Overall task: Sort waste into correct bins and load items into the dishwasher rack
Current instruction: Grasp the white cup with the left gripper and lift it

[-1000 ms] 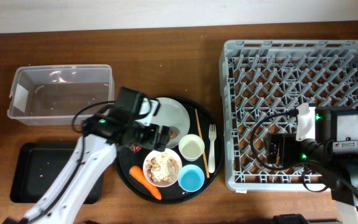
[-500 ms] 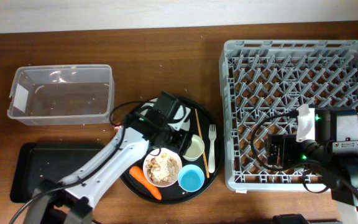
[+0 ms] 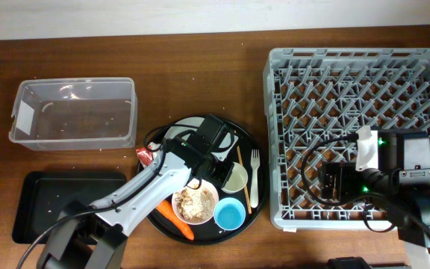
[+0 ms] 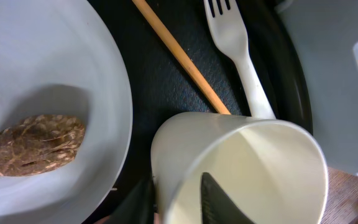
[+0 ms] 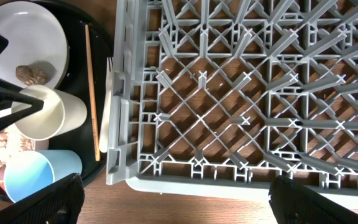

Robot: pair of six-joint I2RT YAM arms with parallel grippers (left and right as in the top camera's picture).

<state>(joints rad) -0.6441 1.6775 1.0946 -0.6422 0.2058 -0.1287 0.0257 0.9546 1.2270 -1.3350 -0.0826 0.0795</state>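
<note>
The left pincer is nearly closed and pinches the rim wall of the white cup, one finger outside and one inside. The cup is on the round black tray. A chopstick lies just at its 12 o'clock and the white fork at 1 o'clock. The plate, carrying a brown food scrap, is at 9 o'clock. Seen from overhead, the blue cup stands at the white cup's 6 o'clock and the bowl at 8 o'clock. The right pincer hangs wide open, holding nothing, over the dishwasher rack, which sits on the worktop at the tray's 3 o'clock.
</note>
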